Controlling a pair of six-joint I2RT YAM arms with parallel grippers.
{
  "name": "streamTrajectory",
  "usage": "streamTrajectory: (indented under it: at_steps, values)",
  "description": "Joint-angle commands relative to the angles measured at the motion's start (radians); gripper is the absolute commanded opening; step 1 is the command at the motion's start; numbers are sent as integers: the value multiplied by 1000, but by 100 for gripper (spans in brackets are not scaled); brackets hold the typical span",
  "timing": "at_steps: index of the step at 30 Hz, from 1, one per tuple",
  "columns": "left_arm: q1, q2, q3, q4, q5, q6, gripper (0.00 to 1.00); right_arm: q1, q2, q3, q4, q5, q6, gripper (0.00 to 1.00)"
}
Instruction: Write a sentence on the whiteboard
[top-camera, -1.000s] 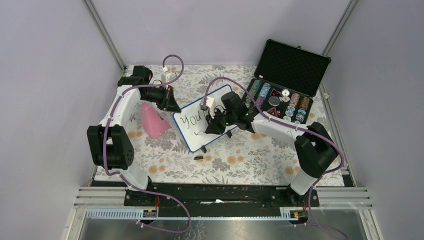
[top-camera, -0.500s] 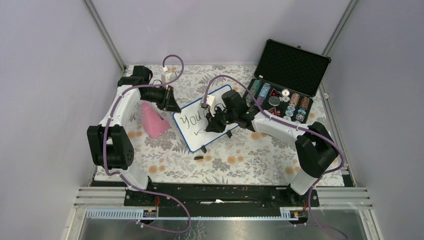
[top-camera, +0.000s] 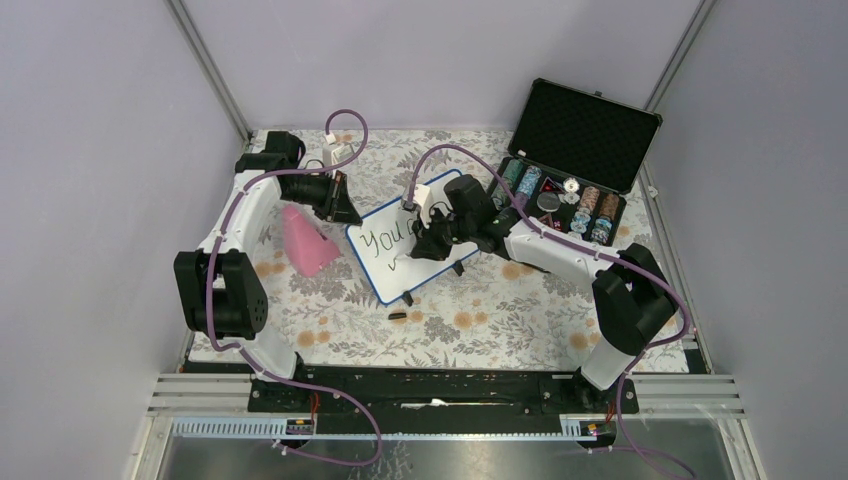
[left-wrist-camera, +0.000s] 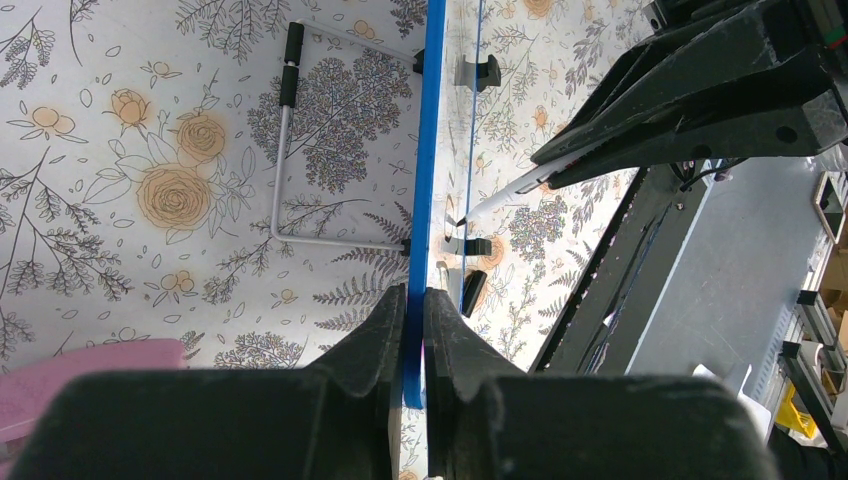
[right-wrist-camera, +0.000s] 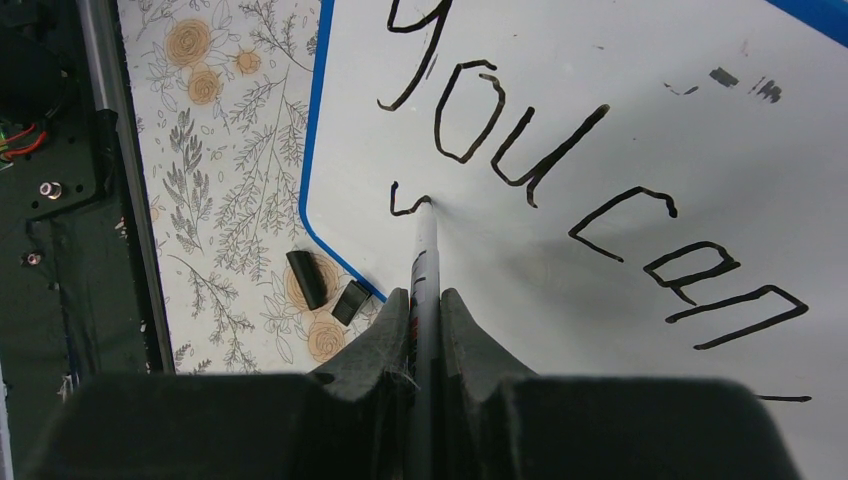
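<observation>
The whiteboard (top-camera: 388, 272), white with a thin blue frame, stands tilted in the middle of the table. My left gripper (top-camera: 346, 212) is shut on its blue edge (left-wrist-camera: 432, 150), which shows edge-on between the fingers (left-wrist-camera: 390, 330). My right gripper (right-wrist-camera: 425, 300) is shut on a white marker (right-wrist-camera: 426, 250), whose tip touches the board at a short first stroke (right-wrist-camera: 403, 208) of a second line. Above it the sentence (right-wrist-camera: 560, 180) reads "You can". From the left wrist, the marker (left-wrist-camera: 505, 193) pokes out of the right gripper (left-wrist-camera: 700, 90) onto the board face.
A pink block (top-camera: 305, 240) lies left of the board. An open black case (top-camera: 580, 130) with chips sits at the back right. A black cap (top-camera: 397, 316) lies in front of the board, near a clip foot (right-wrist-camera: 351, 301). A wire stand (left-wrist-camera: 285, 170) props the board's back.
The right gripper with the marker has shifted slightly up and to the right across the board. The left arm and the board have stayed still.
</observation>
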Motion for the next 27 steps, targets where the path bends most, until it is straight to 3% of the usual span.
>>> streamTrajectory:
  at_steps: [1, 27]
  values:
    - [6, -34, -7, 30, -14, 18, 0, -9, -6, 38, 11, 20, -23, 0]
    - [6, -24, -8, 29, -21, 20, 0, 14, -22, -55, -6, -5, -42, 0]
